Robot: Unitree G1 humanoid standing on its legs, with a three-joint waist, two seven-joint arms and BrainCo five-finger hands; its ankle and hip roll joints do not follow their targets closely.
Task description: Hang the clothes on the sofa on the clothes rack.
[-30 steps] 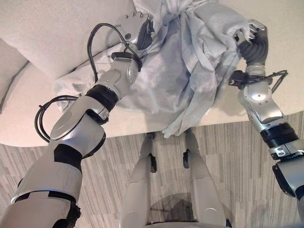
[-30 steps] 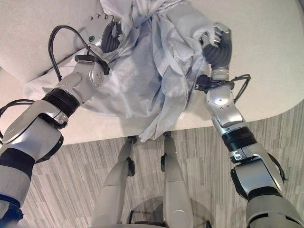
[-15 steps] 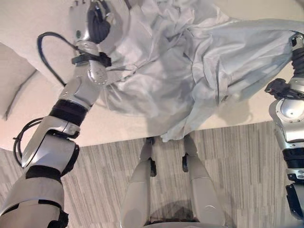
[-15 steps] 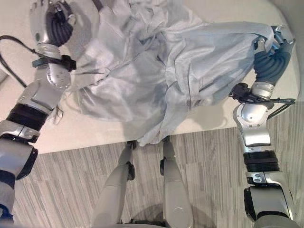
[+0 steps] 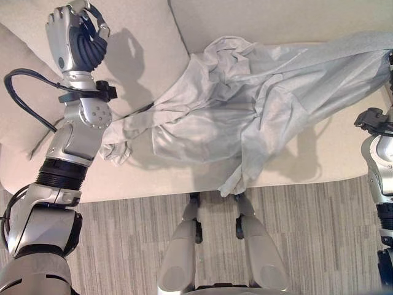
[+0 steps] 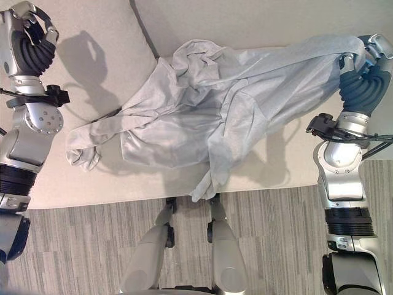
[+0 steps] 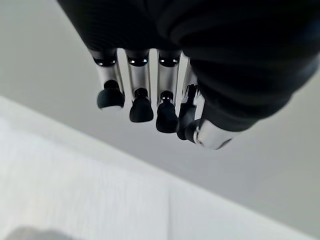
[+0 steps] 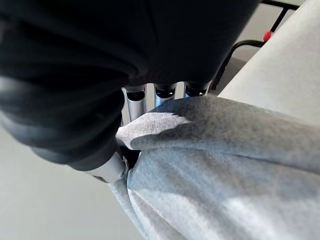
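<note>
Right wrist view: fingers [image 8: 165, 95] (curled) around garment [image 8: 225, 165]

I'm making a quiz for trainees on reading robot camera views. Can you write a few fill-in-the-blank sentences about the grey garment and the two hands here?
1. The grey garment lies spread on the ____.
2. One end of the garment is pinched in the robot's ____ hand.
3. The left hand is raised over the sofa, fingers curled, holding ____.
4. One strip of the garment hangs over the sofa's front edge toward the ____.

Missing words: sofa; right; nothing; floor
</note>
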